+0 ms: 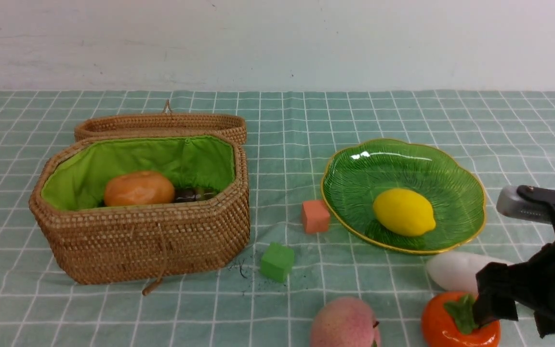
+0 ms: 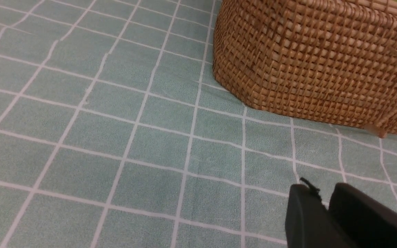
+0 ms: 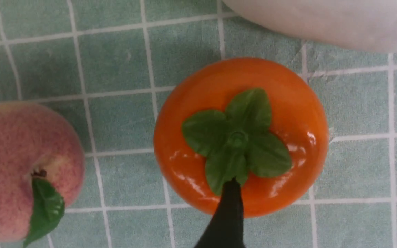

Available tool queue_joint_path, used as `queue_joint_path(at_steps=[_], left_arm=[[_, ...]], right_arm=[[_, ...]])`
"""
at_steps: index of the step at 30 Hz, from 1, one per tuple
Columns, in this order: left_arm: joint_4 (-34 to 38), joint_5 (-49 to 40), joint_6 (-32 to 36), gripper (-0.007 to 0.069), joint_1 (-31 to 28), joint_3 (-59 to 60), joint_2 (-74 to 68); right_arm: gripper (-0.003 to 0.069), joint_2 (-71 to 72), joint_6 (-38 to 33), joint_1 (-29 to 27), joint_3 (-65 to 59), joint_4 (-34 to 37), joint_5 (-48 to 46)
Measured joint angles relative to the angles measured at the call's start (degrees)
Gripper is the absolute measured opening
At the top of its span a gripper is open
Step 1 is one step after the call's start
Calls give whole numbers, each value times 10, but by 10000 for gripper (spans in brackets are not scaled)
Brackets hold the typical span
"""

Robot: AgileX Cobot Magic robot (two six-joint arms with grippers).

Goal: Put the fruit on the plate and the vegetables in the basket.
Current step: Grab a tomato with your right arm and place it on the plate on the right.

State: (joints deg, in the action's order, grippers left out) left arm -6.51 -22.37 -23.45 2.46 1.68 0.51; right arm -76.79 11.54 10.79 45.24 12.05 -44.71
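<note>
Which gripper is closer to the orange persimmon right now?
Right. The right gripper hangs open over the persimmon, one finger above its leafy cap; the left gripper is far off, low over the cloth beside the basket.

An orange foam cube (image 1: 315,216) is positioned at centre frame. A green foam cube (image 1: 277,261) is positioned below-left of it. Both are supported by a checked tablecloth (image 1: 403,111).

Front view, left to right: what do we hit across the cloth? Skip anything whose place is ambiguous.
wicker basket → green foam cube → orange foam cube → lemon → persimmon
</note>
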Motion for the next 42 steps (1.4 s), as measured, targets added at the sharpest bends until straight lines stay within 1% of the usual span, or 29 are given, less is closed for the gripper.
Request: queue_joint_path(at_steps=[2,3,4,7,8,12,17,22,23,24,25,42], left_arm=[[0,0,0,111,0,0,0],[0,0,0,111,0,0,0],[0,0,0,112,0,0,0],[0,0,0,113,0,0,0],[0,0,0,113,0,0,0],[0,0,0,113,0,0,0],[0,0,0,113,0,0,0],[0,0,0,118,0,0,0],[0,0,0,121,0,0,0],[0,0,0,121,0,0,0],[-1,0,0,122,0,0,0],[-2,0,0,134,0,0,0]], right_arm=[[600,-6,-32,-19,-3,40,6],[600,-6,-35,-21,-3,44,7],[579,-11,-61,-29,-7,75,12],[563,-24,-108,-36,-18,125,29],[563,-31,-115,-37,-22,130,34],[568,-68,-125,-38,-39,139,61],[573,-96,-127,-39,-35,179,107],[566,-113,-130,-39,-31,198,125],[538,-113,-133,-38,-30,203,125],[534,-113,-134,-38,-30,203,125],[510,-113,-136,-38,-30,204,125],[508,-113,-140,-38,-29,205,123]])
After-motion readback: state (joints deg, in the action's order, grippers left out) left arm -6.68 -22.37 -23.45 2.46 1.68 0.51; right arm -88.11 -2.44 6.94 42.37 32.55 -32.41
